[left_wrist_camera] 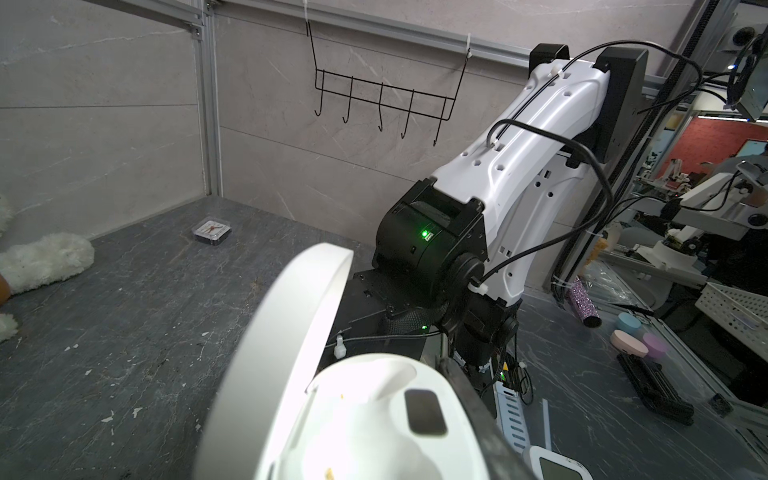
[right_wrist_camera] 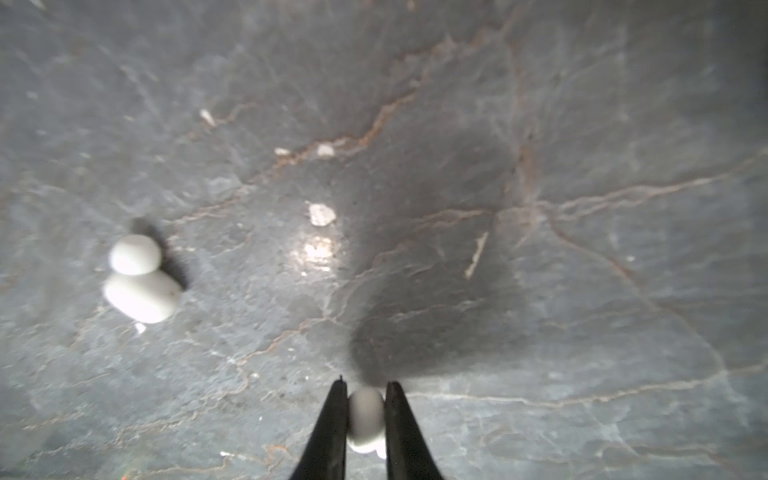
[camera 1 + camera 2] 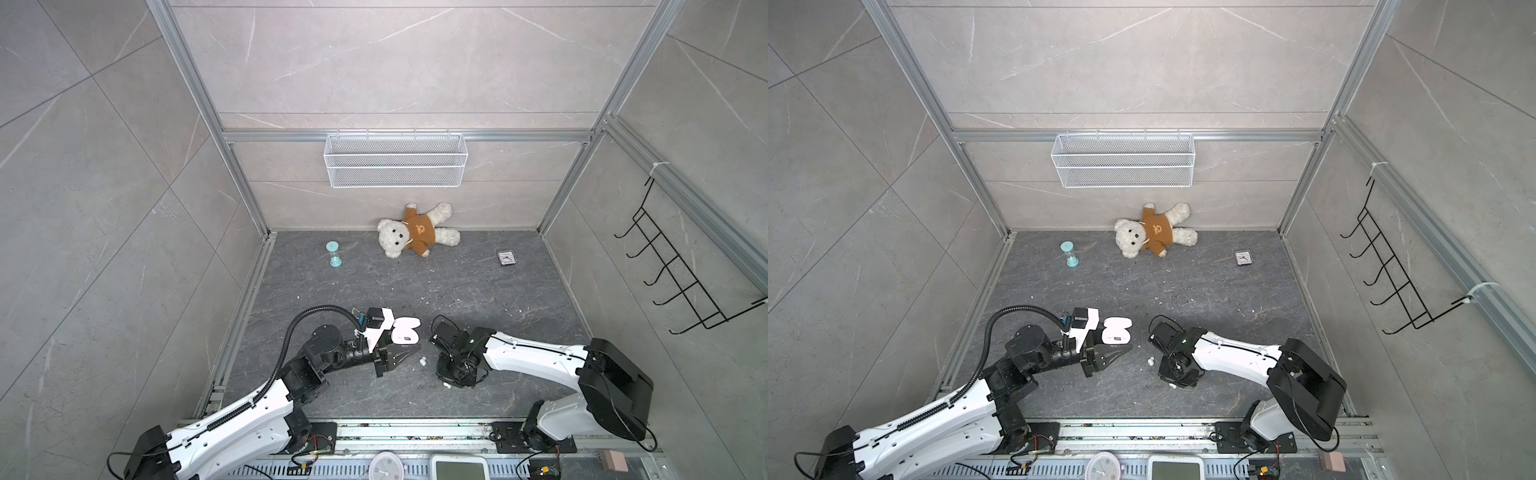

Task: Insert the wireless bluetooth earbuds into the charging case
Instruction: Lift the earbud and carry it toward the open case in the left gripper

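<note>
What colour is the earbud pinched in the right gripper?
White; the earbud shows best in the right wrist view.

Glossy plastic charging case (image 1: 286,332), matt veined stone tabletop (image 3: 457,299)

White earbuds (image 2: 141,291), grey veined tabletop (image 2: 582,124)

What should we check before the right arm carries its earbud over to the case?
1. Grip: right pincer shut on a white earbud: ok.
2. That earbud is off the table: cannot tell.
3. Hold: left pincer grips the charging case, raised above the table: ok.
4. Case lid open: ok.
5. Case wells empty: cannot tell, glare in the left wrist view.
6. Spare: second white earbud lies apart from both pincers: ok.
</note>
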{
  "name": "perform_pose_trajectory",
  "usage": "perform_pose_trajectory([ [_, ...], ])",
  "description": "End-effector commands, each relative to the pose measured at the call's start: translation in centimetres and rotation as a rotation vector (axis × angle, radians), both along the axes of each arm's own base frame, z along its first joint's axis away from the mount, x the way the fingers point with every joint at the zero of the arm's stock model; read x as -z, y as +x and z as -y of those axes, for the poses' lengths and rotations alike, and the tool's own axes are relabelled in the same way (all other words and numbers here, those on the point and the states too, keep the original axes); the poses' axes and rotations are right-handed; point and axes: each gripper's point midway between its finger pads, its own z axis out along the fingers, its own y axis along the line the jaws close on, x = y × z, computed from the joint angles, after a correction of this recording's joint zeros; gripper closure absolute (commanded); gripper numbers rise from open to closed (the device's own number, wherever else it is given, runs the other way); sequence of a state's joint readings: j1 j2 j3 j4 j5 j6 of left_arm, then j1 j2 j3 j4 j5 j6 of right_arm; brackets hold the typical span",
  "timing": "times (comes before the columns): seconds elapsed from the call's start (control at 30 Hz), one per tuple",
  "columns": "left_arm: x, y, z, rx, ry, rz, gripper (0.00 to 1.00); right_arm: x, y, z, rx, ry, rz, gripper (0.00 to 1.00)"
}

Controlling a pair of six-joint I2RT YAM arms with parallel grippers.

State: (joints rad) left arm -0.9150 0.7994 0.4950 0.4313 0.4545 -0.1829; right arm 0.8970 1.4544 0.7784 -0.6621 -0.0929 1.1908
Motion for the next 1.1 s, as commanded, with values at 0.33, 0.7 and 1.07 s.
perform_pose_trajectory([
  [0.33,-2.9,2.5,1.7,-0.04,-0.031,0.106,0.85,-9.2,4.1,0.8,0.01,0.143,0.227,0.83],
  [0.7,-5.9,5.9,4.5,0.077,-0.11,0.119,0.84,-23.1,5.6,3.4,-0.028,0.293,0.51,0.83],
  [1.07,-8.7,6.4,7.8,0.267,-0.225,0.09,0.84,-35.5,5.4,2.4,-0.179,0.443,0.731,0.82],
])
